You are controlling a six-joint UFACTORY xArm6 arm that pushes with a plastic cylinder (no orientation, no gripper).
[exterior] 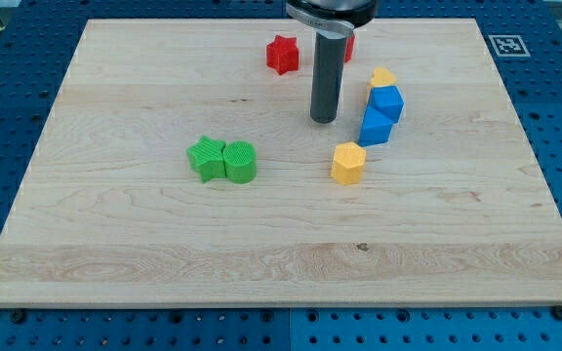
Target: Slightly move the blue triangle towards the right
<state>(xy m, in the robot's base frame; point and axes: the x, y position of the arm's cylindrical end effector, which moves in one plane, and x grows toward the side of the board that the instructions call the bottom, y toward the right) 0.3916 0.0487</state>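
My tip (pixel 323 119) rests on the wooden board, just left of two blue blocks. The lower blue block (pixel 376 127), which looks like the blue triangle, sits a short gap to the right of the tip. A blue cube (pixel 386 100) touches it above and to the right. A yellow block (pixel 383 77) sits against the top of the blue cube. A yellow hexagon (pixel 348 163) lies below and to the right of the tip.
A red star (pixel 282 55) lies near the view's top, left of the rod. Another red block (pixel 348 46) is mostly hidden behind the rod. A green star (pixel 206 157) and a green cylinder (pixel 241 162) touch each other at the middle left.
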